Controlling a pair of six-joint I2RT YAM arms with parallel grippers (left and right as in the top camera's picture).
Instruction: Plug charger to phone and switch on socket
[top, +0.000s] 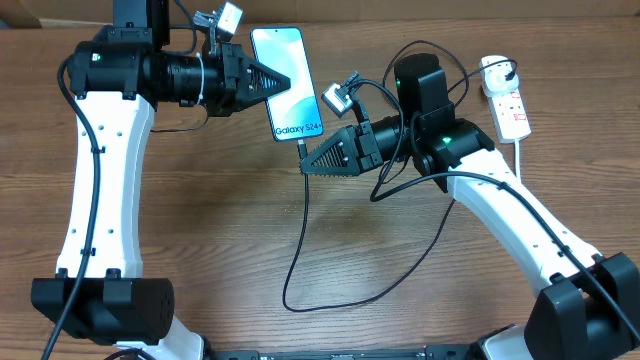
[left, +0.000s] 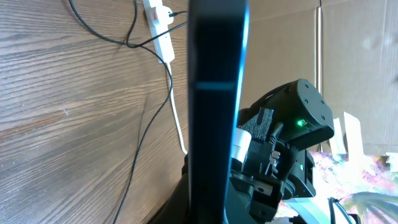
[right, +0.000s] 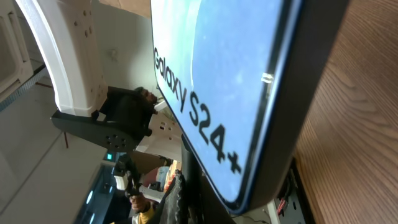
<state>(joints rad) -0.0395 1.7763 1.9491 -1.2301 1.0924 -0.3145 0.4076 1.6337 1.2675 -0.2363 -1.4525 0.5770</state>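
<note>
Jaws of the left gripper (top: 283, 80) are closed onto the phone (top: 300, 60), one black wedge-shaped finger lying across its glossy pale-blue screen from the phone's left edge. On my left wrist feed the phone (left: 214, 124) shows edge-on as a slim dark bar straight down the middle. It is a thin rectangle with black rims, over the brown wood-grain table (top: 200, 220), "Galaxy S24+" printed near its lower end. I read the same lettering large on the right wrist feed, where the phone (right: 230, 74) fills about a third of the view.

Just below the phone's lower end, the charger (top: 294, 245) starts: a thin black cable dropping away from the phone in a long loose loop over the wood.

Beside that lower end sits the right gripper (top: 308, 165), a ribbed black wedge pointing at the phone, jaws fully closed. The cable passes right at its tip, and I cannot tell whether it is pinched.

Well to the right of the phone lies the socket (top: 510, 105), a small white plastic strip with red marks, a rounded end and a thick white cord (top: 522, 160).
</note>
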